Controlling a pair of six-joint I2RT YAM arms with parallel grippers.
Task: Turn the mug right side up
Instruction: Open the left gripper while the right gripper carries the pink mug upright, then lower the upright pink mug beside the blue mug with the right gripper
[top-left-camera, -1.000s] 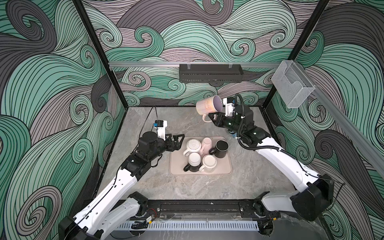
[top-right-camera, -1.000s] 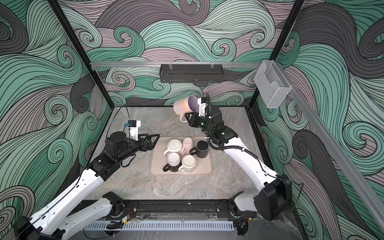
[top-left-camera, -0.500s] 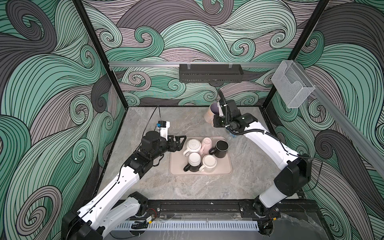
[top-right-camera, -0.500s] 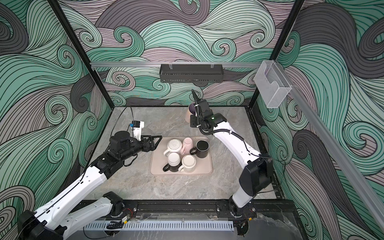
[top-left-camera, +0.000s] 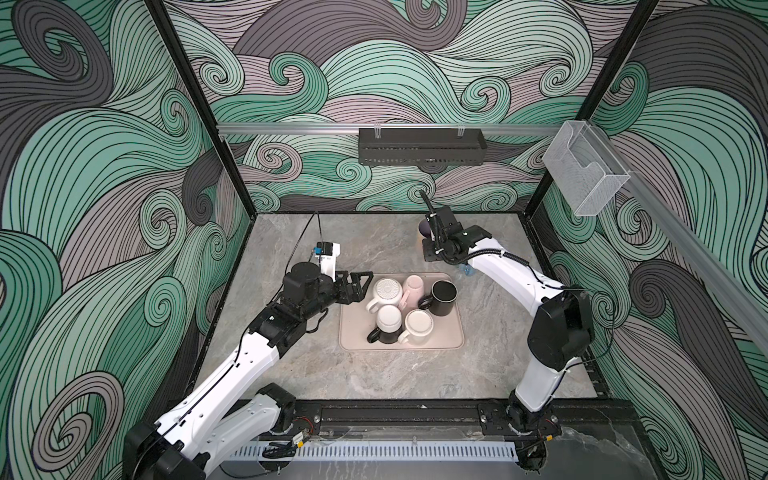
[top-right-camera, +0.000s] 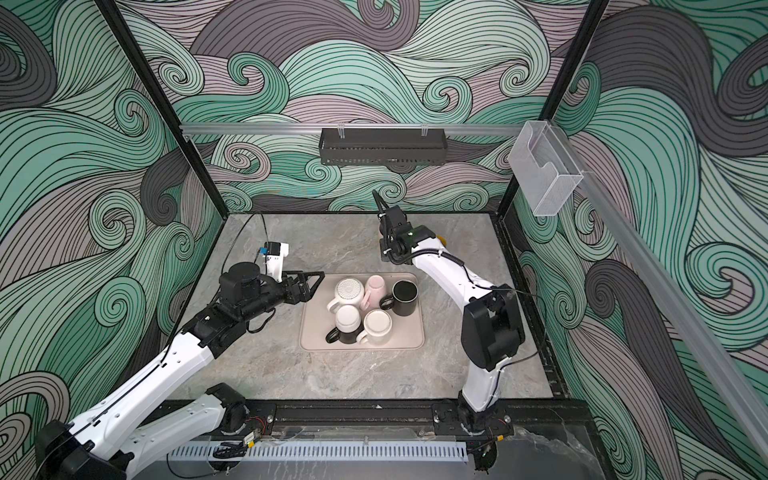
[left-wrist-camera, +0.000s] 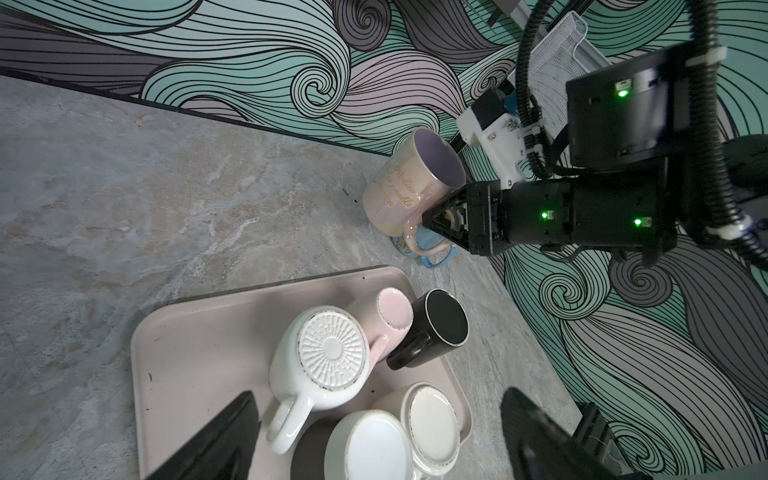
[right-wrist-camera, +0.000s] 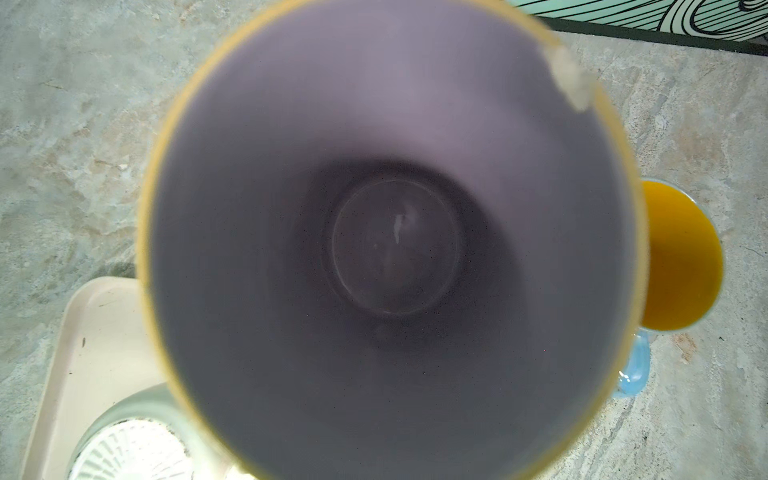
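From my end the pink mug (left-wrist-camera: 405, 189) looks like glossy glazed ceramic, the tray (left-wrist-camera: 195, 349) matt plastic, the tabletop (left-wrist-camera: 145, 187) smooth marbled stone.

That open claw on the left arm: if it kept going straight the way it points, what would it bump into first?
I can't tell what the left gripper would hit first; its exact height is unclear.
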